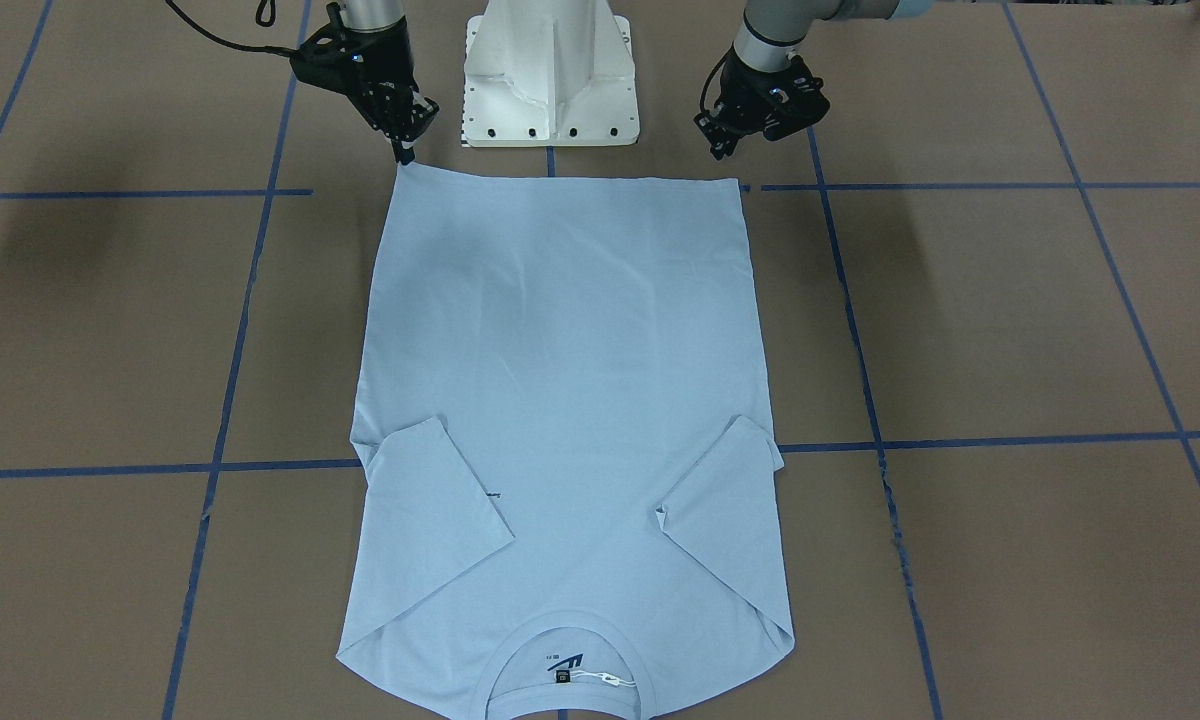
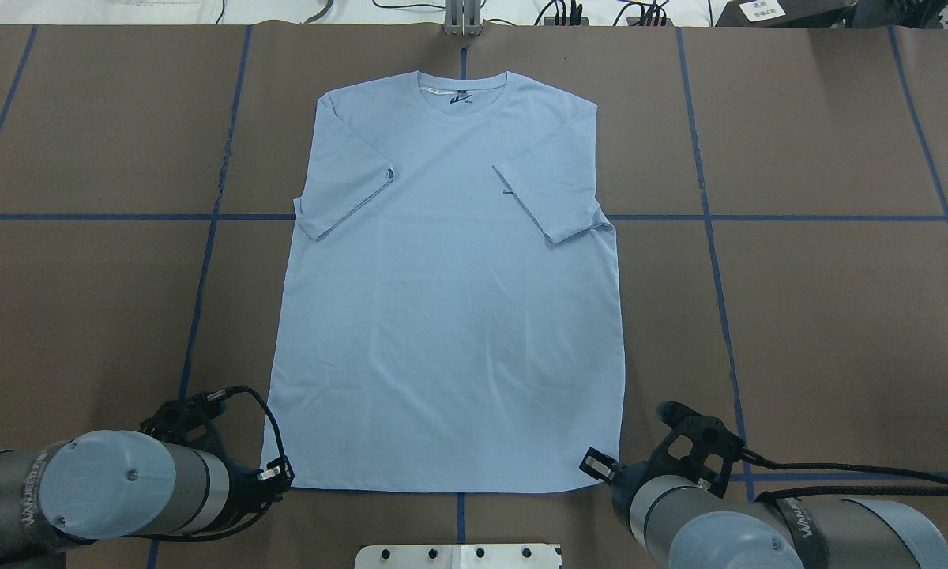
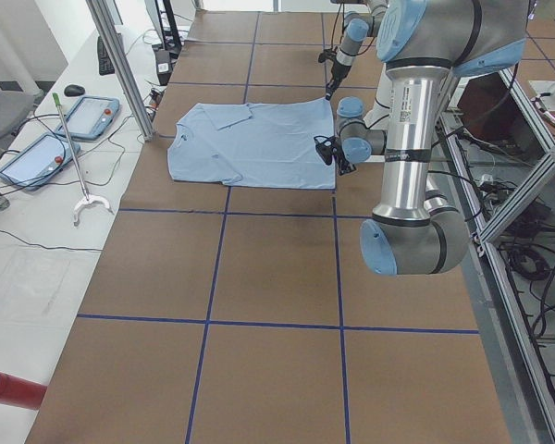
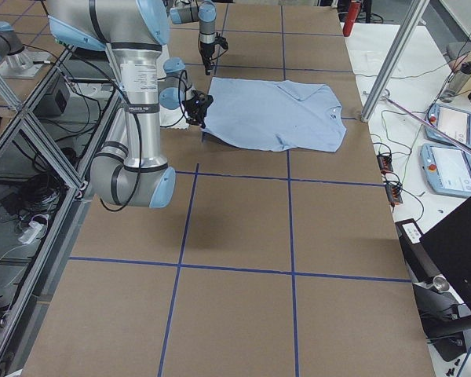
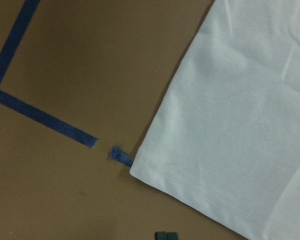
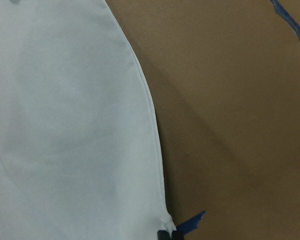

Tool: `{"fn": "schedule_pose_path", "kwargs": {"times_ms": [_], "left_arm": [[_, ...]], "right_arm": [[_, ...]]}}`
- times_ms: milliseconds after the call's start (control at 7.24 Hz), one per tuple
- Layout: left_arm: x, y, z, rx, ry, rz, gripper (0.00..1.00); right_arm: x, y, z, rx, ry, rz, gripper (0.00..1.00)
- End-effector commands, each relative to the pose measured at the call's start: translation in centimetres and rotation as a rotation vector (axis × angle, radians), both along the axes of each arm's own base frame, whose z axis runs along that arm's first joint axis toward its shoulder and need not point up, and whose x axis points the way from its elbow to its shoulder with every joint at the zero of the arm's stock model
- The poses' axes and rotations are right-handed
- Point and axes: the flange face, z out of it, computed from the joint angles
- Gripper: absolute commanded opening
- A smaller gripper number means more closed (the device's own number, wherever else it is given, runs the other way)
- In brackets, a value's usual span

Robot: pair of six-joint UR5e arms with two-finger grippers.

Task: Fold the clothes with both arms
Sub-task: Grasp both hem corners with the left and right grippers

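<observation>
The light blue T-shirt (image 1: pixel 560 350) (image 2: pixel 442 316) lies flat on the brown table, both sleeves folded in over the chest and the collar at the far side from the robot. My right gripper (image 1: pixel 403 152) (image 2: pixel 594 462) is shut on the hem's right corner, which puckers at its fingertips (image 6: pixel 165 234) and rises to a small point. My left gripper (image 1: pixel 718 150) (image 2: pixel 283 472) hangs shut just outside the hem's left corner (image 5: pixel 136 170), a little apart from the cloth. Its fingertips (image 5: pixel 166 235) hold nothing.
The white pedestal base (image 1: pixel 550 80) stands between the arms, close behind the hem. Blue tape lines (image 2: pixel 213 217) grid the table. A metal post (image 3: pixel 120 65) rises past the collar end. Beyond it a side table holds tablets (image 3: pixel 92 116) and cables.
</observation>
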Motion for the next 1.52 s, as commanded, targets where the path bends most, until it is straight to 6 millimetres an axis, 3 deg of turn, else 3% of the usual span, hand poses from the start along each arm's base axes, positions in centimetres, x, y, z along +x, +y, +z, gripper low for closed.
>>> {"fn": "schedule_pose_path", "kwargs": {"times_ms": [0,690,828,966,1104,1380], "left_arm": [[1.2,-0.3,1.7,0.008,-0.040,-0.008,0.68],[2.4,-1.0,2.7,0.031,-0.066,-0.034,0.63],[2.5,-1.0,2.7,0.030,-0.066,-0.035,0.51],[2.4,-1.0,2.6,0.029,-0.064,-0.036,0.06],[1.9,-1.1,1.7,0.029,-0.044,-0.035,0.00],[1.4,-1.0,0.2,0.034,-0.014,-0.036,0.00]], "right_arm": [[-0.1,0.0,0.1,0.000,0.003,-0.001,0.00],[-0.2,0.0,0.3,0.001,0.006,0.000,0.00],[-0.2,0.0,0.3,0.001,0.006,0.000,0.00],[-0.2,0.0,0.3,0.001,0.006,0.000,0.00],[-0.2,0.0,0.3,0.001,0.006,0.000,0.00],[-0.1,0.0,0.3,0.001,0.008,0.000,0.00]]}}
